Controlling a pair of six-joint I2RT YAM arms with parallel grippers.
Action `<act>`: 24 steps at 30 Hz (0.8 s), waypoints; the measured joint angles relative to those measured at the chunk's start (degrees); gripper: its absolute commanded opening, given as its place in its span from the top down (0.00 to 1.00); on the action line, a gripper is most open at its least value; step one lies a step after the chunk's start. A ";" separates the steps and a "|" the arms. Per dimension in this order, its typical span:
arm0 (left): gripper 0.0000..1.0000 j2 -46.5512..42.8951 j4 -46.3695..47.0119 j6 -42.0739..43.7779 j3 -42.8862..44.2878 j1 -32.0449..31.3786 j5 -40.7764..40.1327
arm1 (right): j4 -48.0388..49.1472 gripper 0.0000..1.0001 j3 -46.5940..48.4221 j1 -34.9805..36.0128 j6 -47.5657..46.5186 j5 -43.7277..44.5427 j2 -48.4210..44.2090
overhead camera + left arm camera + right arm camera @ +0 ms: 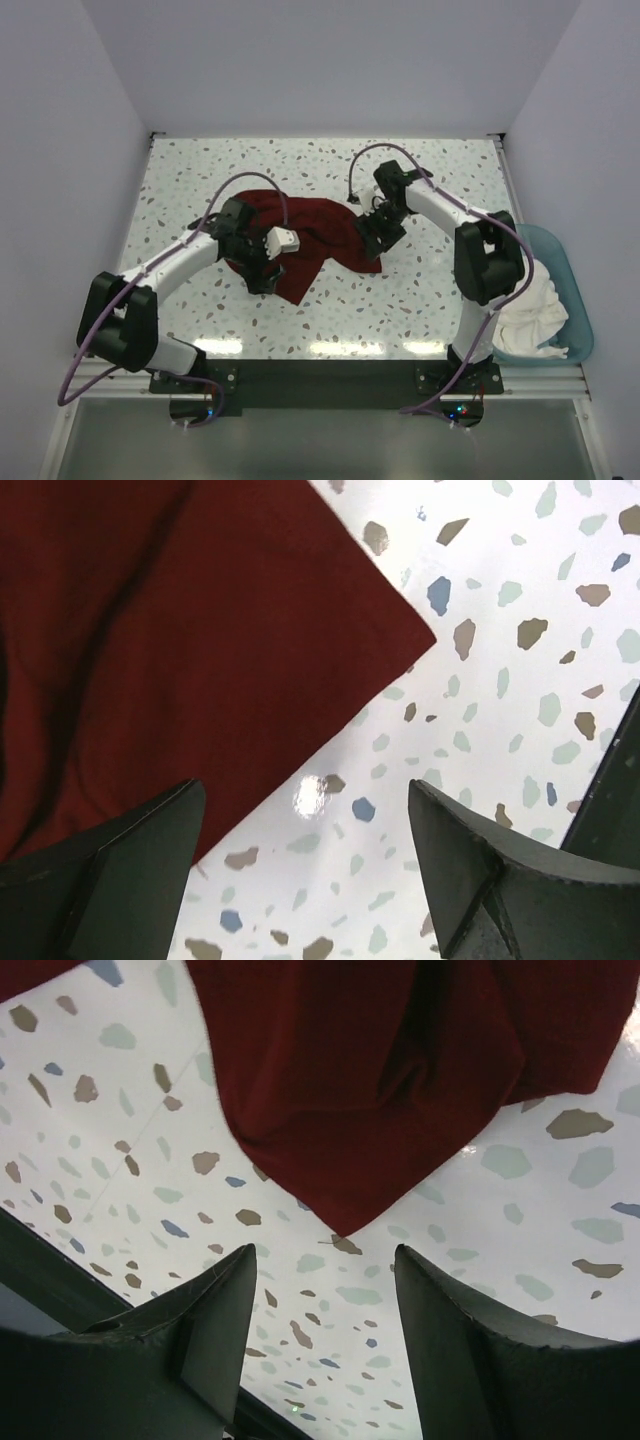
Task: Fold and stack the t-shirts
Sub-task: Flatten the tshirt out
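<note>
Trouble would most likely come from a poor grab on the maroon t-shirt [312, 232], which lies rumpled and only partly spread in the middle of the counter [430, 300]: its cloth is bunched on the right side, so a pincer closing there could pinch two layers at once, or catch a thin edge that slips free on lifting, and the fold would come out crooked. Both arms crowd over the same shirt, so a pull from one side while the other has no hold would just drag the garment across the counter. The left pincer [300, 880] stands wide open and holds nothing; speckled counter shows between its fingers, and the shirt's straight edge runs close by one of them. The right pincer [325, 1330] is likewise open and empty, with a drooping point of the maroon cloth just ahead of the gap between its fingers, near but, as far as this close view lets me judge, not touching them. The white t-shirt [525, 310] lies heaped in the light blue tub [565, 255] at the right edge, well apart from both pincers and not yet folded.
</note>
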 measured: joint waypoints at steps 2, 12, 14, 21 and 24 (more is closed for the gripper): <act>0.11 0.00 3.52 -0.09 -2.43 -2.89 -0.79 | 0.52 0.40 -0.50 -1.55 1.05 -0.02 1.66; 0.11 0.46 19.96 -2.34 -10.45 -13.57 -5.07 | 5.79 0.43 -5.84 -3.74 5.70 -0.42 4.26; 0.11 1.27 22.71 -2.91 -11.23 -15.30 -6.08 | 6.64 0.43 -6.69 -3.61 6.67 -0.57 4.28; 0.50 4.07 28.28 -2.84 -12.68 -17.99 -8.33 | 8.70 0.77 -7.76 -3.89 8.46 -1.14 4.26; 0.78 4.04 28.30 -2.12 -12.70 -18.25 -9.03 | 9.60 1.00 -8.81 -3.85 8.20 -2.51 4.26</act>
